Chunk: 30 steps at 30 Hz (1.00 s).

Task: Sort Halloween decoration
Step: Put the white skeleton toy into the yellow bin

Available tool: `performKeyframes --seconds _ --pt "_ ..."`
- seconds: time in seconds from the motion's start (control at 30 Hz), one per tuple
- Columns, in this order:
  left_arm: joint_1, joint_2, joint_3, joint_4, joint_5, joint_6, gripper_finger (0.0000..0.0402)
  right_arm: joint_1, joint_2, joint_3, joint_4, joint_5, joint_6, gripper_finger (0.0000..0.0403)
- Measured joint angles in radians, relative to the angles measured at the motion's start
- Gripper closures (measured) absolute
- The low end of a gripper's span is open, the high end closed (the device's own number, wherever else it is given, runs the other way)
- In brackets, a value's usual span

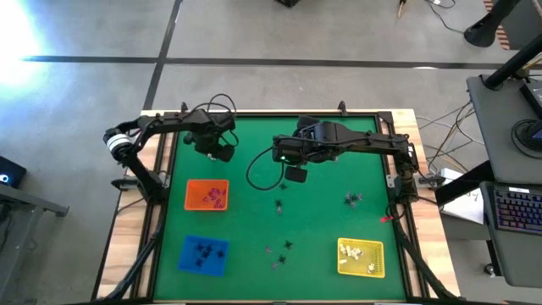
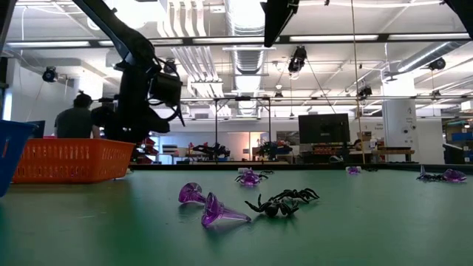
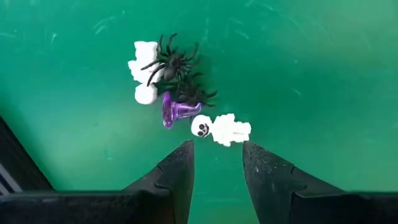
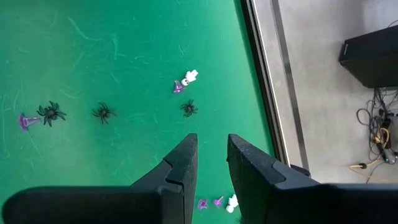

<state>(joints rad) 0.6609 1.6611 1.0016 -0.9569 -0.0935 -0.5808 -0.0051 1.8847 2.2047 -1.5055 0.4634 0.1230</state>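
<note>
Left hand hangs over a tight clump on the green worktop, fingers apart, nothing between them. Clump: white skeleton nearest the fingertips, purple hat touching it, two black spiders piled just behind, a second white piece under one spider.

Right hand is raised over mid-worktop, fingers a little apart, empty. Scattered spiders and purple bits lie below it.

Trays: orange has purple pieces, blue black, yellow white.

Risks:
- Closing on the skeleton may also catch the hat, so the wrong colour lands in a tray.
- Fingertips may nudge the clump and scatter it.
- Spider legs look tangled, so one may drag another along.
</note>
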Motion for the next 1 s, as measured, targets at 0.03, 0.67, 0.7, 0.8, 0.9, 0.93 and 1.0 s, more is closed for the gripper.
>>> performKeyframes --seconds 0.03,0.67,0.7,0.8,0.9,0.93,1.0 --pt "0.000 0.000 0.000 0.006 0.000 -0.024 0.0283 0.000 0.000 0.000 0.000 0.000 0.000 0.0321" --pt "-0.004 0.001 -0.001 0.048 -0.009 -0.566 0.0283 0.010 0.000 0.000 0.000 0.000 0.027 0.0321" --pt "-0.004 0.001 -0.001 0.048 -0.017 -0.583 0.0283 0.012 0.000 0.000 0.000 0.000 0.027 0.0321" --pt "-0.003 0.001 -0.002 0.048 -0.025 -0.643 0.0283 0.019 0.000 0.000 0.000 0.000 0.027 0.0321" --pt "-0.006 0.001 -0.005 0.047 -0.027 -0.703 0.0283 0.026 0.000 0.000 0.000 -0.001 0.031 0.0321" --pt "-0.006 0.001 -0.006 0.047 -0.027 -0.715 0.0283 0.027 0.000 0.000 0.000 -0.001 0.034 0.0321" --pt "-0.007 0.001 -0.009 0.047 -0.027 -0.729 0.0283 0.030 0.000 0.000 -0.001 -0.001 0.036 0.0321"
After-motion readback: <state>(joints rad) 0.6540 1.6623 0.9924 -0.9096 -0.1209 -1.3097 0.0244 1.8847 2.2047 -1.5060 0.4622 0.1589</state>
